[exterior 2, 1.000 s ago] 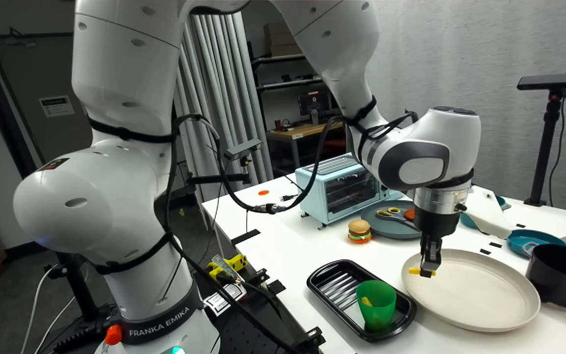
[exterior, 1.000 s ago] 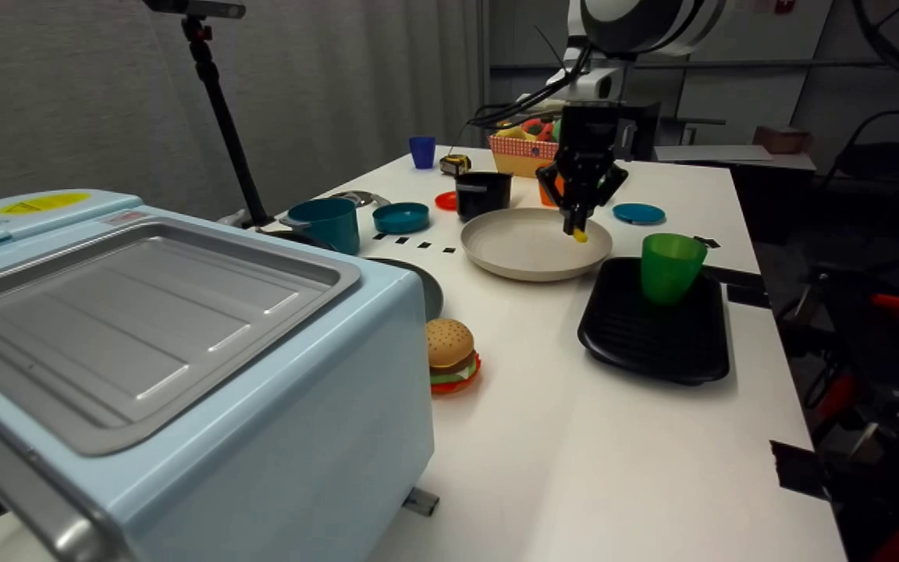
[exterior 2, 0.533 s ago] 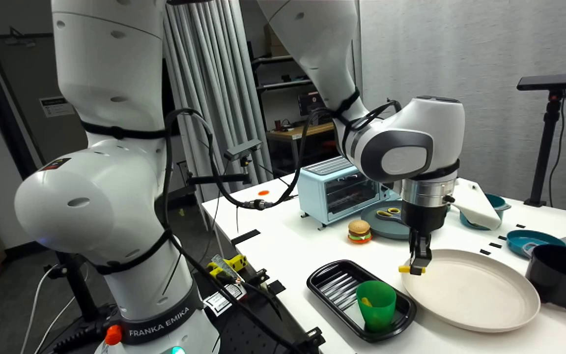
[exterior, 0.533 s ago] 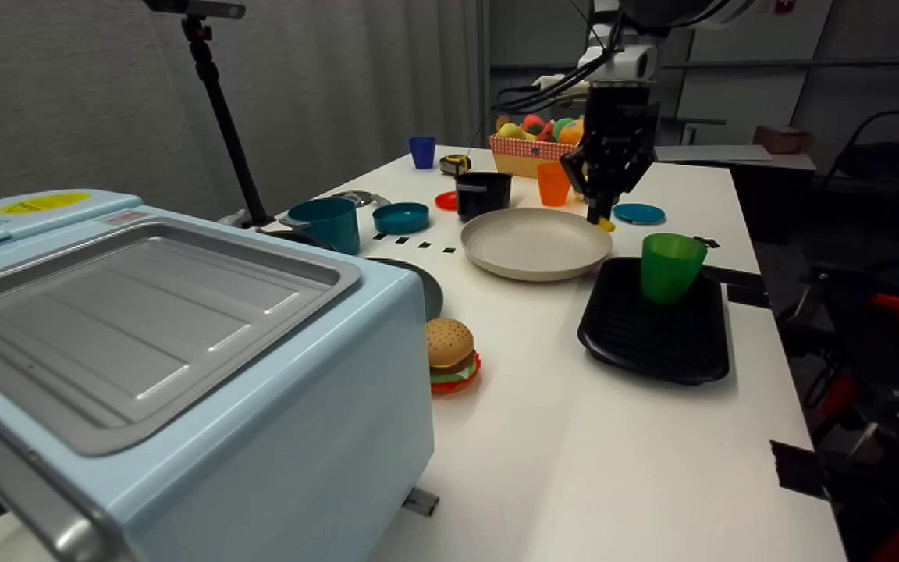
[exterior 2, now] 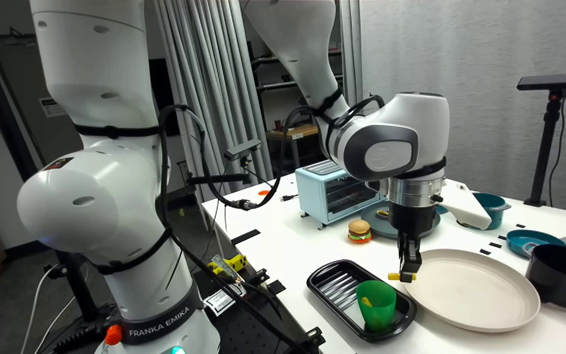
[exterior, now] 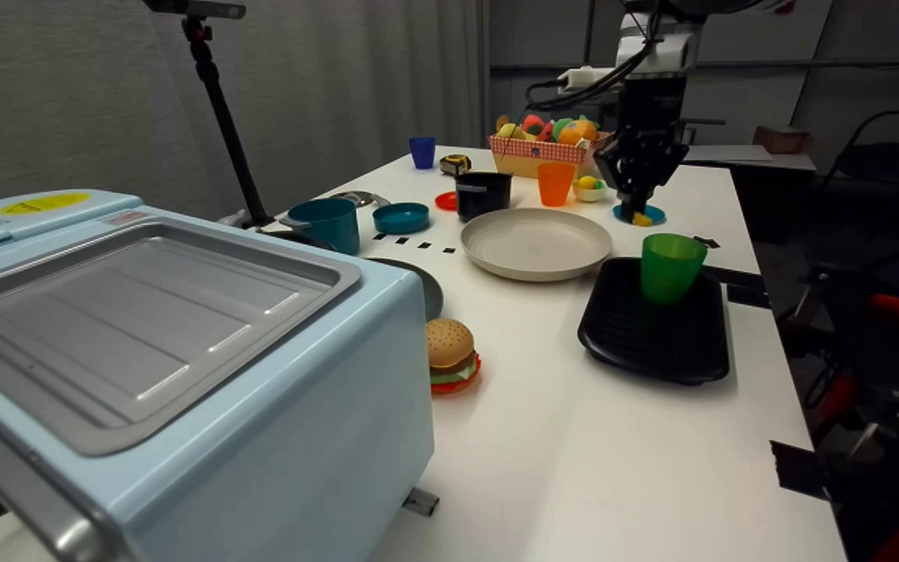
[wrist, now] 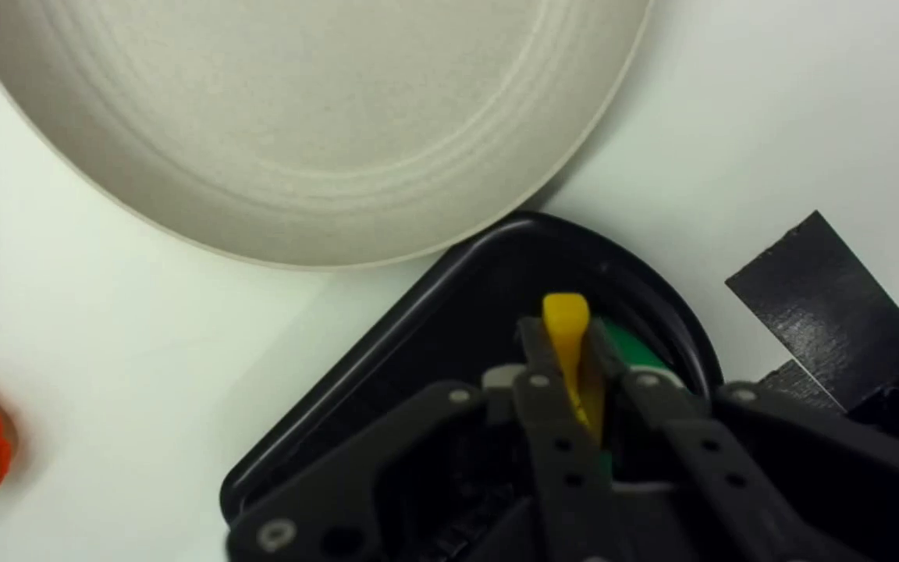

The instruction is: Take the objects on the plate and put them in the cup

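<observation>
My gripper (exterior: 630,212) is shut on a small yellow piece (exterior: 642,220) and holds it in the air. In an exterior view the gripper (exterior 2: 407,276) and yellow piece (exterior 2: 395,277) appear at the edge of the cream plate (exterior 2: 474,290), near the green cup (exterior 2: 377,309). The cup stands upright on the black tray (exterior 2: 329,285); another yellow piece (exterior 2: 366,301) shows in it. In the wrist view the yellow piece (wrist: 565,312) sits between the fingertips (wrist: 566,339), above the tray (wrist: 426,336). The cup (wrist: 633,347) is mostly hidden behind the fingers; the plate (wrist: 325,117) lies beyond.
A toy burger (exterior: 451,351) and a light-blue toaster oven (exterior: 356,390) stand on the table. An orange cup (exterior: 556,184), a black pot (exterior: 483,193) and a fruit basket (exterior: 535,156) stand past the plate. A blue disc (exterior: 656,215) lies behind the gripper.
The gripper has moved off the plate toward the green cup's side, carrying the yellow piece: rightward in one exterior view, leftward in the other. The plate, tray and cup have not moved.
</observation>
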`<state>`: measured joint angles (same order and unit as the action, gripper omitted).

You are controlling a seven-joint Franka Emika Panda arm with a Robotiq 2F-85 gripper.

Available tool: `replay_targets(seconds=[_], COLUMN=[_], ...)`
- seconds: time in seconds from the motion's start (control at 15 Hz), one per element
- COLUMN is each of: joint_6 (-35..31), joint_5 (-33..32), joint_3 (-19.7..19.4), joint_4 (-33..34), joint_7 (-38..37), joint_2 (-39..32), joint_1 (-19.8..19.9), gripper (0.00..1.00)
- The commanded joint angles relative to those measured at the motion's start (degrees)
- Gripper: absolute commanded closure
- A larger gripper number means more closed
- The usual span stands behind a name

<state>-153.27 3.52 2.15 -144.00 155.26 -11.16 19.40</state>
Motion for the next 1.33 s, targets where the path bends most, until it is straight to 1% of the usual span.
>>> replay_targets(seconds=[0.0,0.33,0.4,0.47,0.53,0.8,0.93,1.0,1.07,1.27], joint_6=[-1.0,-1.1,-1.1,-1.1,-1.1,-1.3,-1.3,-1.2,-1.2,-1.8], joint_5=[-1.9,-5.7,-6.3,-6.8,-7.4,-9.5,-10.0,-10.0,-9.8,-9.1], joint_3=[-2.7,-4.4,-4.6,-4.8,-5.0,-5.7,-5.8,-5.9,-5.8,-5.8], joint_4=[-4.7,-7.5,-7.9,-8.2,-8.5,-9.3,-9.7,-9.8,-9.9,-10.0], joint_7=[3.0,2.4,2.2,2.1,2.0,1.4,1.6,1.7,2.0,2.4], joint_2=[4.0,5.1,5.2,5.3,5.4,5.7,6.0,6.2,6.4,7.5], joint_1=[-2.1,-3.6,-4.0,-4.2,-4.5,-5.3,-5.6,-5.6,-5.6,-5.6], gripper=[0.97,0.97,0.62,0.6,0.54,0.23,0.1,0.02,0.0,0.0])
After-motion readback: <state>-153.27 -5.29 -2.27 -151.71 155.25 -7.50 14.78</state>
